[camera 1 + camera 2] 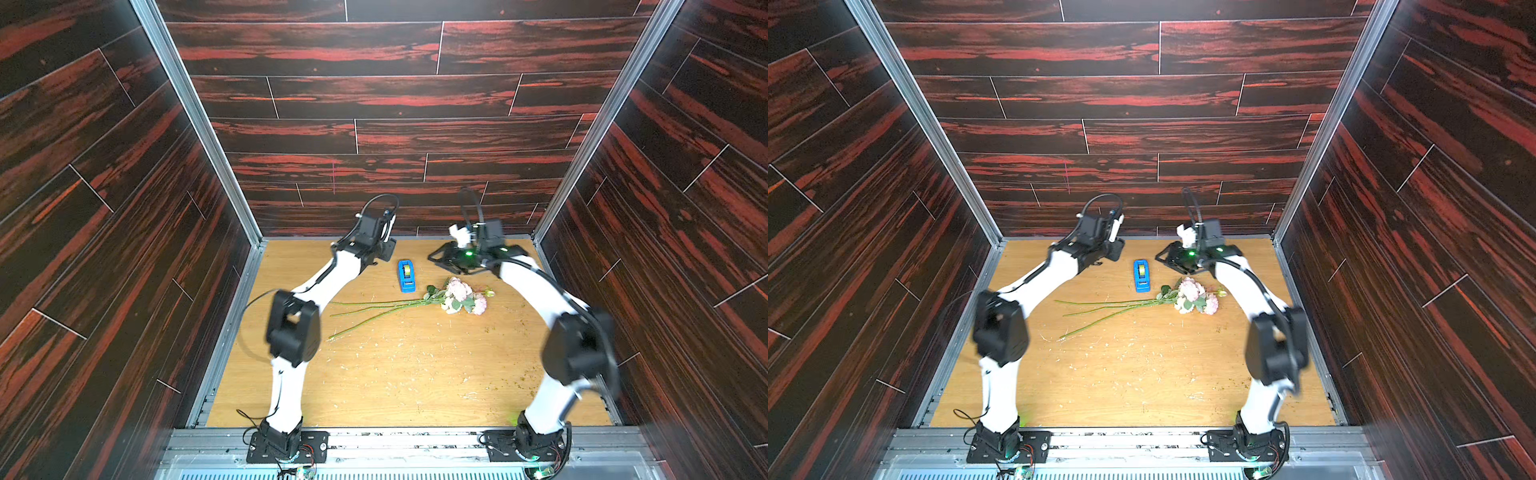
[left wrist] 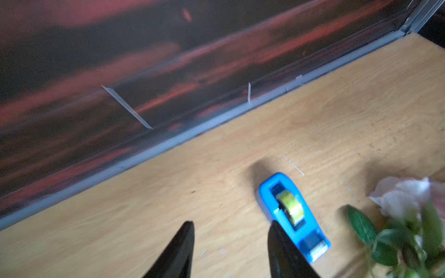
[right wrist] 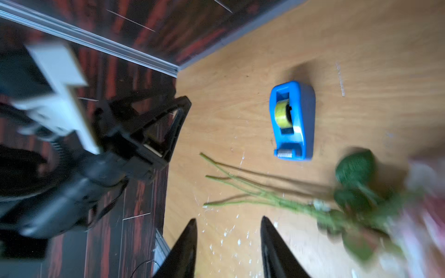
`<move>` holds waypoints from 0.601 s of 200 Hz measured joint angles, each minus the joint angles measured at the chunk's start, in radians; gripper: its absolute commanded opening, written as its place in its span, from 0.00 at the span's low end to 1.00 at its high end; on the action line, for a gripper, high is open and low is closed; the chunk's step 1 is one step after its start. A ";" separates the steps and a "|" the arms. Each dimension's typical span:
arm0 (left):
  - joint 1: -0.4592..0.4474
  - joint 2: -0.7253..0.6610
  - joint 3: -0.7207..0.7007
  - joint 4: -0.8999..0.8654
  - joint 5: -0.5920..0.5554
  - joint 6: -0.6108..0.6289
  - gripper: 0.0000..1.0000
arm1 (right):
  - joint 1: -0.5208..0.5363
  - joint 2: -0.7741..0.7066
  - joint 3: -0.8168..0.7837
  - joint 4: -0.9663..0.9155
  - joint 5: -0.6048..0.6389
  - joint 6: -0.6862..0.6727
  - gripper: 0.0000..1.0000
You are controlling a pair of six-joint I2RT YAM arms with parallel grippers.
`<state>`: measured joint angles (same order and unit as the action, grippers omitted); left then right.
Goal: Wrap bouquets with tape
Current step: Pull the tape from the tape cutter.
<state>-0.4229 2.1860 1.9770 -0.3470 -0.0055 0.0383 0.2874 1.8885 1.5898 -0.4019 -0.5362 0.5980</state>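
The bouquet (image 1: 457,296) lies flat on the wooden table (image 1: 415,374), its pink-white blooms to the right and its long green stems (image 1: 374,308) fanning left; both top views show it (image 1: 1190,296). Just behind the stems stands the blue dispenser with the yellowish tape (image 1: 406,275) (image 1: 1142,275) (image 2: 291,207) (image 3: 287,118). My left gripper (image 1: 387,249) (image 2: 231,223) hovers to the left of the dispenser, open and empty. To the dispenser's right, above the blooms, my right gripper (image 1: 435,255) (image 3: 228,218) is also open and empty. Blurred blooms and leaves (image 2: 404,199) and stems (image 3: 252,190) fill the edges of the wrist views.
Dark red-black panel walls (image 1: 374,137) and aluminium posts (image 1: 195,124) enclose the table on three sides, with the back wall close behind both grippers. Pale scraps and specks (image 1: 399,357) litter the front half of the table. The arm bases (image 1: 286,444) sit on the front rail.
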 measured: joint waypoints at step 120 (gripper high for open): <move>0.084 0.375 0.368 -0.402 0.368 -0.201 0.42 | 0.067 0.374 0.342 -0.185 -0.014 -0.042 0.37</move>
<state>-0.3393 2.5614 2.3447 -0.7486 0.3626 -0.1631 0.3542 2.2623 1.9320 -0.5865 -0.5499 0.5560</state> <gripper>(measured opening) 0.420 0.370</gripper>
